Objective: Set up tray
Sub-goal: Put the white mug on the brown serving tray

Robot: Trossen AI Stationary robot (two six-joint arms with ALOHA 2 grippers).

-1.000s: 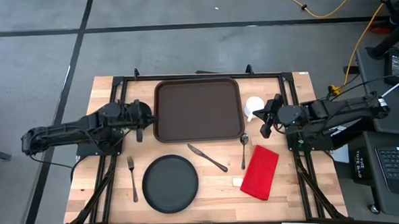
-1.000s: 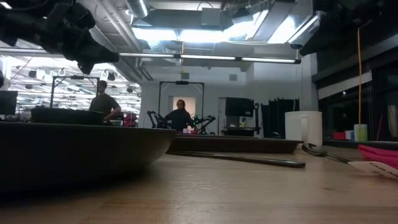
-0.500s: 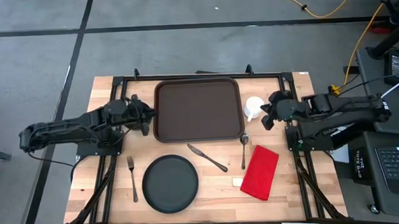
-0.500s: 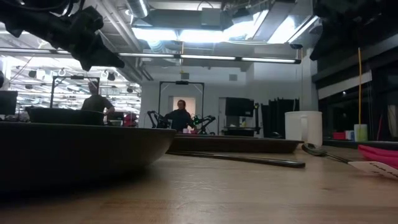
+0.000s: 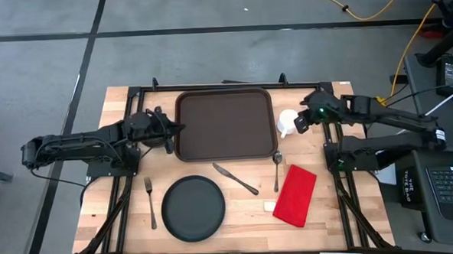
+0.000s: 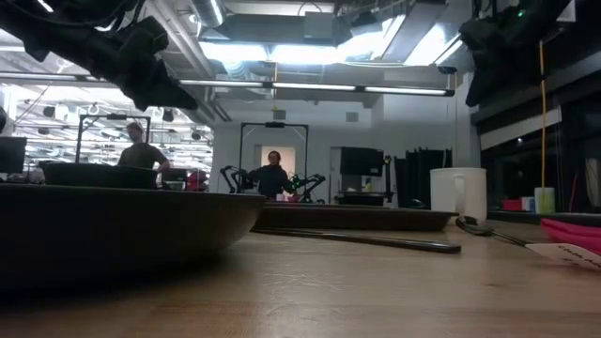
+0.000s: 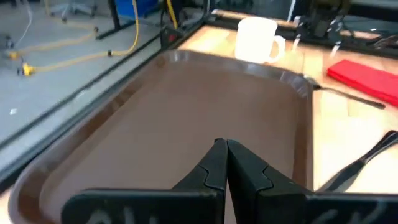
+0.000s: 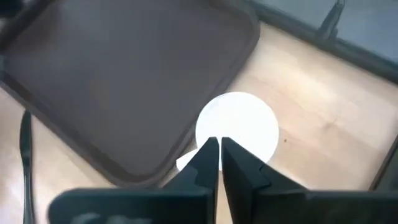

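The dark brown tray (image 5: 225, 124) lies flat near the table's far edge, also seen as the tray (image 7: 186, 124). My left gripper (image 5: 170, 132) hovers shut at the tray's left rim, raised above the table (image 6: 155, 80); its shut fingers (image 7: 225, 152) point over the tray. My right gripper (image 5: 301, 124) is shut and raised (image 6: 493, 56), just right of the tray, above a white mug (image 5: 287, 123). In the right wrist view the shut gripper (image 8: 219, 146) points down at the mug (image 8: 239, 127). Neither gripper touches anything.
Near side of the table: round black plate (image 5: 193, 208), fork (image 5: 150, 201) left of it, knife (image 5: 235, 178), spoon (image 5: 277, 171) and red napkin (image 5: 295, 194) to the right. Bare wood lies between the tray and the plate. People stand in the room behind (image 6: 270, 176).
My left gripper has moved right toward the tray's left rim and stayed at about the same height. My right arm has swung toward the far edge, and its gripper has shifted that way, over the white mug. Nothing on the table has moved.
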